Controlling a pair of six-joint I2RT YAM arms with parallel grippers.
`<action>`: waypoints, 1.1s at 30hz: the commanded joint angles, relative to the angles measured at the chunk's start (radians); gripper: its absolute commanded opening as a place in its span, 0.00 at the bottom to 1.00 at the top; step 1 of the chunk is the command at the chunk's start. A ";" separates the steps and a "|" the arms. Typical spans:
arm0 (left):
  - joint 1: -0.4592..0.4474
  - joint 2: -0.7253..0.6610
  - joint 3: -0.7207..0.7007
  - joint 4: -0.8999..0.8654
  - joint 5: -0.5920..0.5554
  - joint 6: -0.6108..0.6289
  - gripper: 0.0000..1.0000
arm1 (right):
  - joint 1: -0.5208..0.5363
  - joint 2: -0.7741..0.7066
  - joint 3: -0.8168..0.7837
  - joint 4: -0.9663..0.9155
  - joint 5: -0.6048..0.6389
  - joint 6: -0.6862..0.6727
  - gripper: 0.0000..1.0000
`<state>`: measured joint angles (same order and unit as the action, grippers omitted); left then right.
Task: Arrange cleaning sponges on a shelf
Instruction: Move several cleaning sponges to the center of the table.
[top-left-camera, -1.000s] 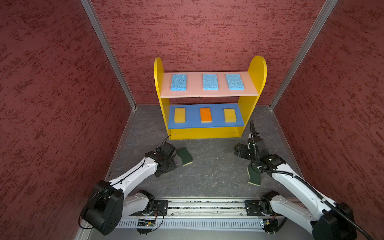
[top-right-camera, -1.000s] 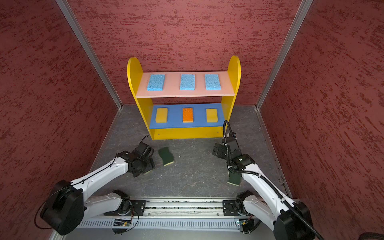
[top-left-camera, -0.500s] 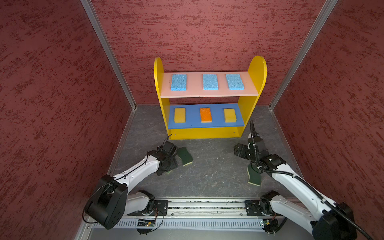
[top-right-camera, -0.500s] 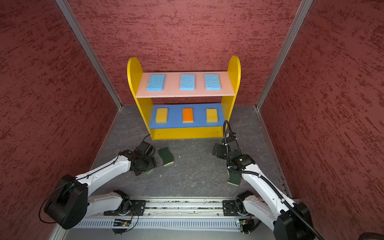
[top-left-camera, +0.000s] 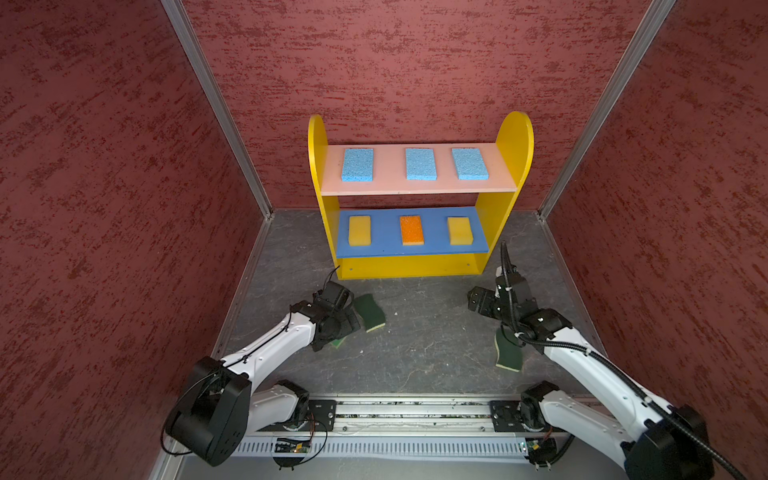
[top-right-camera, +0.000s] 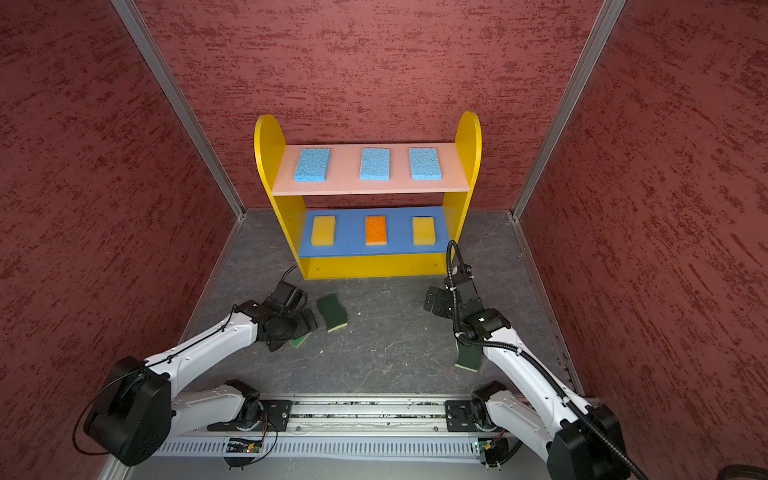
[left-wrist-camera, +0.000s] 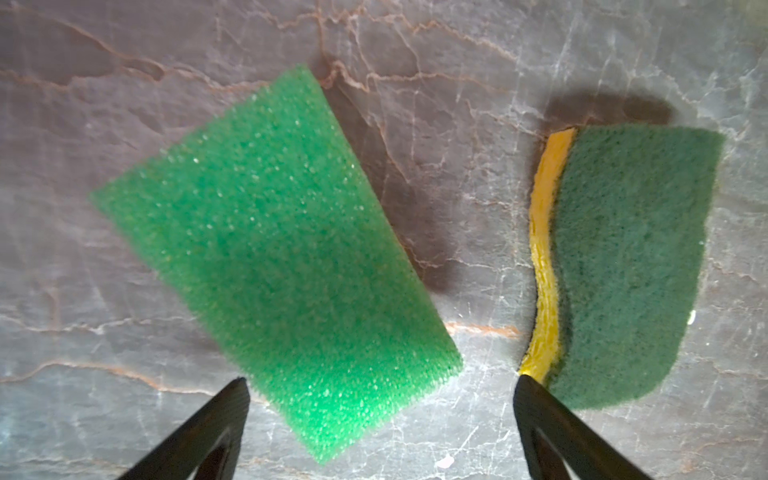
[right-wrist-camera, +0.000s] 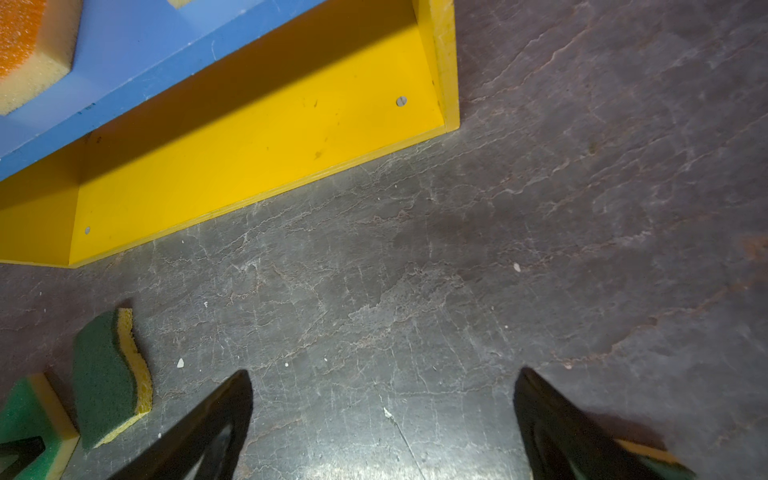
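Green and porous, the bright green sponge (left-wrist-camera: 274, 257) lies flat on the grey surface (top-left-camera: 415, 357) beneath the left jaws, which stand wide and grip nothing; a dark green sponge (left-wrist-camera: 623, 266) lies just beside it; a second dark sponge (top-left-camera: 509, 353) lies partly under the right arm (top-left-camera: 582, 361); the right jaws are wide too, over bare surface near the shelf (top-left-camera: 515, 137); three blue sponges (top-left-camera: 420, 163) line its pink top board; two yellow sponges (top-left-camera: 359, 230) flank an orange sponge (top-left-camera: 412, 230) on the blue board.
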<state>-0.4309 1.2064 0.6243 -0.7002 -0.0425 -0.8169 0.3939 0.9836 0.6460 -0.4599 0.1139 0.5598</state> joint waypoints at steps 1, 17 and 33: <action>0.009 0.015 -0.003 0.008 0.005 -0.050 1.00 | -0.010 -0.016 -0.011 0.029 -0.012 -0.014 0.99; 0.020 0.150 0.066 -0.040 -0.020 -0.178 0.98 | -0.011 -0.020 -0.026 0.061 -0.010 -0.047 0.99; 0.001 0.176 0.045 -0.031 -0.040 -0.138 0.69 | -0.010 0.042 -0.023 0.107 -0.050 -0.053 0.99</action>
<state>-0.4194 1.3830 0.6834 -0.7399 -0.0643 -0.9844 0.3935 1.0153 0.6308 -0.3904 0.0887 0.5171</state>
